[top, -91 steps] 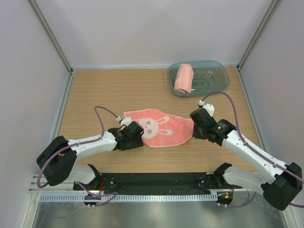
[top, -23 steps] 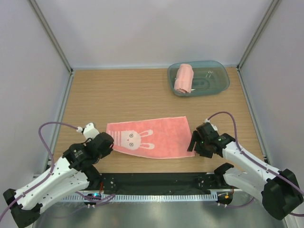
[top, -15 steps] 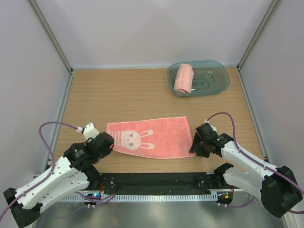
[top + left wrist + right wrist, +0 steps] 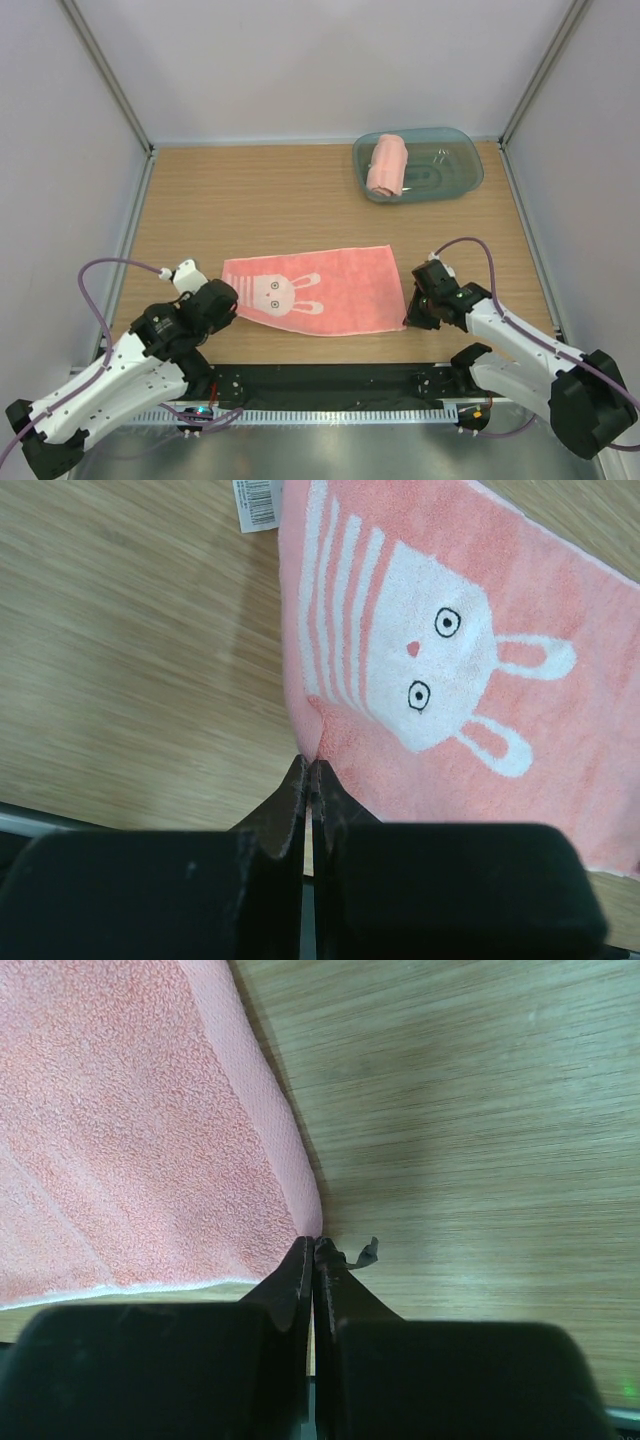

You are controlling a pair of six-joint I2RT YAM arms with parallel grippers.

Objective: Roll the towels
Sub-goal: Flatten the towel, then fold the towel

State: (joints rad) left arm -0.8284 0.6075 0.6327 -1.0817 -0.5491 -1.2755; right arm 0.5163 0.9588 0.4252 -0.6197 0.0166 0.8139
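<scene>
Left end effector (image 4: 308,768) and right end effector (image 4: 312,1246) pinch flat towel (image 4: 330,295) corners; tub (image 4: 452,172) holds rolled towel (image 4: 387,165).

flat towel (image 4: 330,292): salmon-pink, white rabbit, white stripes | rolled towel (image 4: 387,165): pink | tub (image 4: 458,150): blue-green | table (image 4: 250,200): wood-grain

Towel (image 4: 387,165) in tub (image 4: 452,158), behind flat towel (image 4: 340,290)

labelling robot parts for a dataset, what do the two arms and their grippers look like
The left arm and right arm: white shell links, black joints and bases, each with a looping purple cable. The left gripper and right gripper: matte black, two narrow tapering fingers.
</scene>
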